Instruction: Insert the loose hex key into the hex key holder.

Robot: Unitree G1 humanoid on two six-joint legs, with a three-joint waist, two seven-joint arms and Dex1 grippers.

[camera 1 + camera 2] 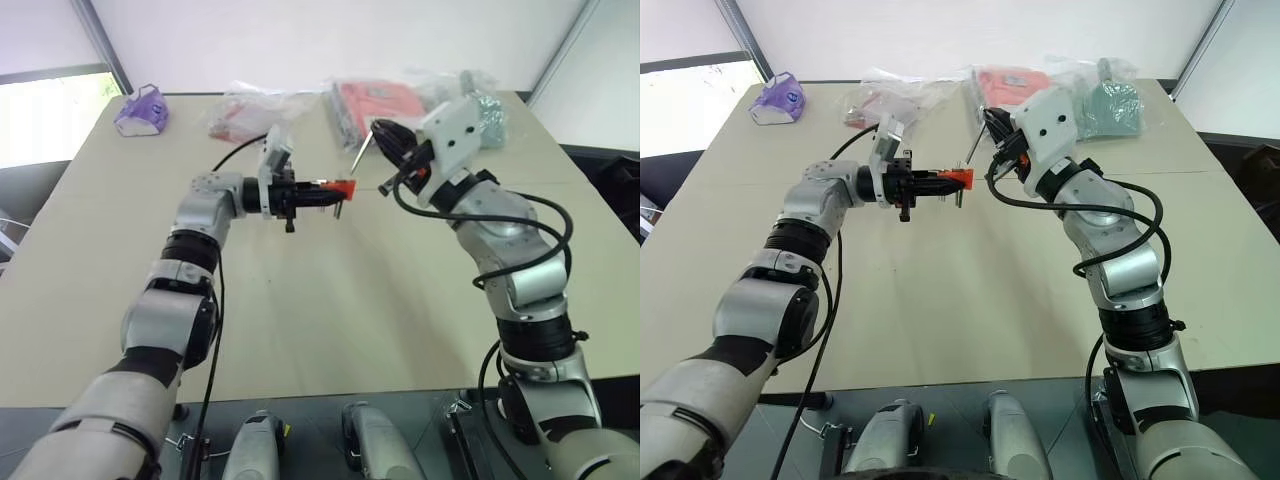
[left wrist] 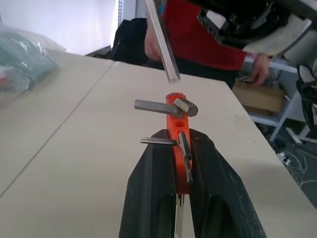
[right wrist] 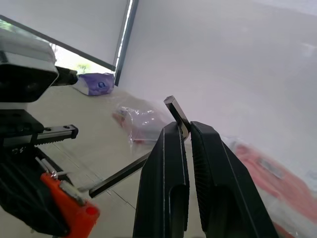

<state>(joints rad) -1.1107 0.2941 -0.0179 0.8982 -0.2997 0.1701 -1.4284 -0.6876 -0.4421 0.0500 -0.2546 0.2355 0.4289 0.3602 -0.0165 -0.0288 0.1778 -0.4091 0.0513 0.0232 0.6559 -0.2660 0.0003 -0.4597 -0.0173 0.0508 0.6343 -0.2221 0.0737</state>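
Orange holder (image 2: 177, 130) bears three keys; one loose key (image 3: 130, 169).

Orange-red hex key holder (image 2: 177, 130) — grey loose hex key (image 3: 130, 171) — purple pouch (image 1: 141, 110)

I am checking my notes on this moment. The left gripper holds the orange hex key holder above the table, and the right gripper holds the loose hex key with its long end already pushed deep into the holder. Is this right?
Not quite. The left gripper does hold the hex key holder above the table, and the right gripper holds the loose hex key. But the key's long end is not in the holder: the left wrist view shows its tip just short of the orange block.
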